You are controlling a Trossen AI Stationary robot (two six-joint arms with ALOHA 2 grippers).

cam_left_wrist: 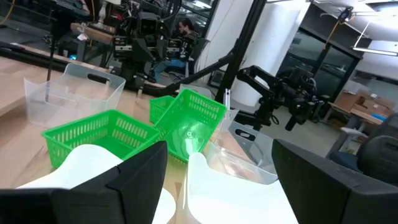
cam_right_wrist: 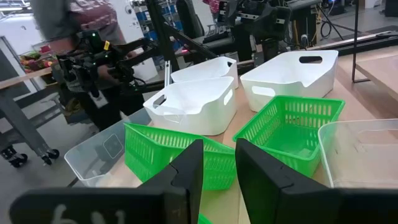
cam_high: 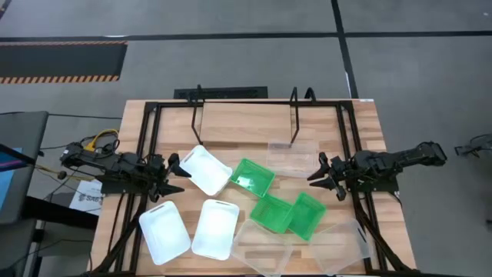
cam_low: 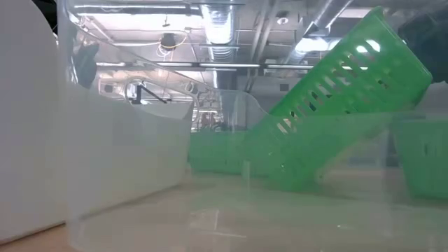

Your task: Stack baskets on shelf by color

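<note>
Left gripper [cam_high: 175, 171], fingers spread, holds still beside the tilted white basket [cam_high: 205, 169] at frame centre-left; a glancing touch could shove it. Right gripper [cam_high: 317, 174] waits, slightly parted.

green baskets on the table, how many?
3. One at mid-table, tilted beside a white basket; two touching just in front of it. None visibly hidden.

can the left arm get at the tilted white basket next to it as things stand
Probably yes. The left gripper hangs open right at the near edge of the tilted white basket, with nothing between them. The green basket sits on the basket's far side, away from the approach.
</note>
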